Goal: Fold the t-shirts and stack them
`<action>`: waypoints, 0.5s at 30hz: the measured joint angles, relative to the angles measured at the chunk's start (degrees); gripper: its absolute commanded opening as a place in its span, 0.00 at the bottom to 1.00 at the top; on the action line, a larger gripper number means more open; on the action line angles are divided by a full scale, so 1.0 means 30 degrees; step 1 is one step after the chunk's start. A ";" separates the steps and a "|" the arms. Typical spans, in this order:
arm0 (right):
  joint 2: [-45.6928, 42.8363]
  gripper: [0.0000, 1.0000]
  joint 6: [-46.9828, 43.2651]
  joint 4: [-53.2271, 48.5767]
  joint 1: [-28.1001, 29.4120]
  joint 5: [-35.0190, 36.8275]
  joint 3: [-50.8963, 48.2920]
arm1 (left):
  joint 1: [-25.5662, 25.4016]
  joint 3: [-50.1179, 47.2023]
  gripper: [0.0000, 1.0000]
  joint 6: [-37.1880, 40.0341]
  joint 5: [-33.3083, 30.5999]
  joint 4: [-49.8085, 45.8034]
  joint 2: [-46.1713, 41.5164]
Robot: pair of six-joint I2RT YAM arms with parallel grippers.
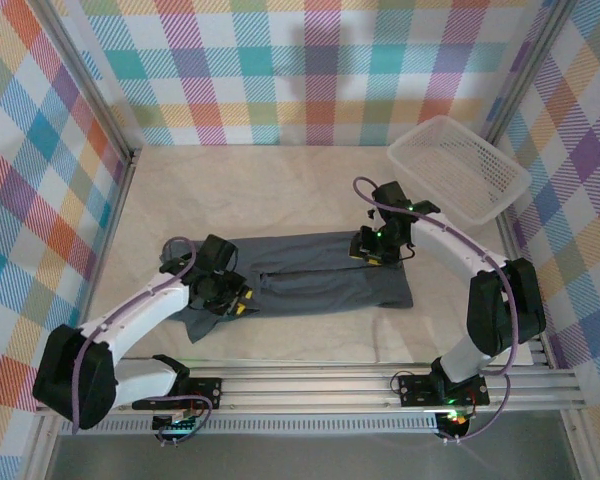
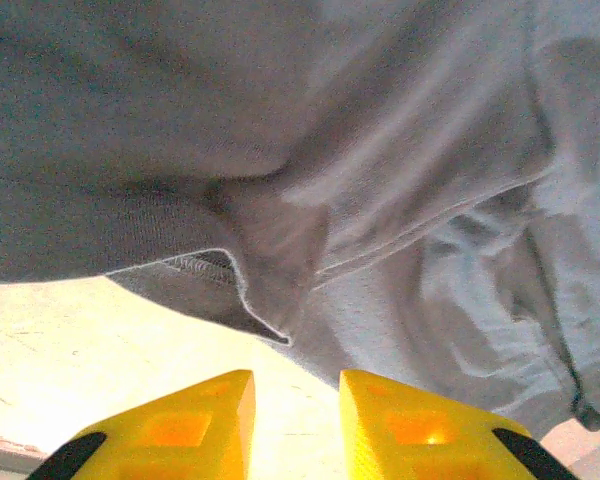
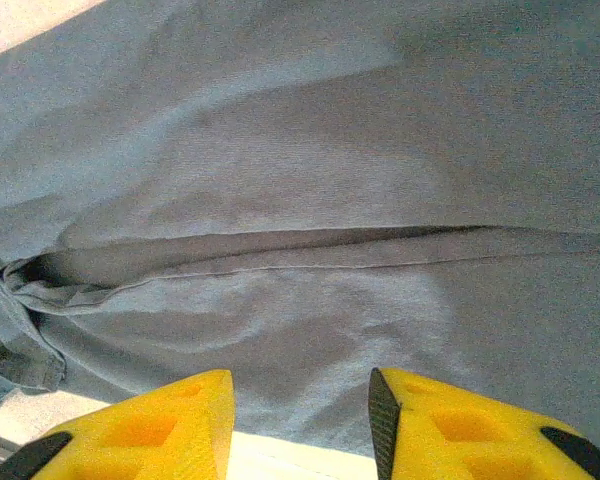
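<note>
Count: one dark slate-grey t-shirt. One white mesh basket. Two robot arms with one yellow-fingered gripper apiece, left gripper and right gripper.

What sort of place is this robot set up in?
Probably a lab test booth, not a home: pastel plaid panel walls box in a beige tabletop, two white robot arms are bolted to an aluminium rail, and a dark slate-grey t-shirt is laid out.

No readable text or labels, seemingly, anywhere.
</note>
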 measured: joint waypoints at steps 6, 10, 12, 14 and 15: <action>-0.0029 0.41 0.0423 0.0503 0.0736 0.0007 -0.0262 | 0.1253 0.0000 0.27 0.1100 -0.0532 0.1515 0.1858; -0.0255 0.41 0.0794 0.0765 0.1027 0.0007 -0.0954 | 0.1093 -0.0393 0.25 0.1719 -0.0342 0.2892 0.4014; -0.0495 0.41 0.0940 0.0867 0.1107 0.0015 -0.1304 | 0.0903 -0.0896 0.22 0.1763 -0.0240 0.3242 0.4153; -0.0743 0.41 0.1027 0.1020 0.1151 0.0015 -0.1574 | 0.0561 -0.1195 0.20 0.1763 -0.0168 0.3490 0.4131; -0.0874 0.41 0.1086 0.1071 0.1151 0.0022 -0.1712 | 0.0342 -0.1260 0.19 0.1734 -0.0168 0.3628 0.4095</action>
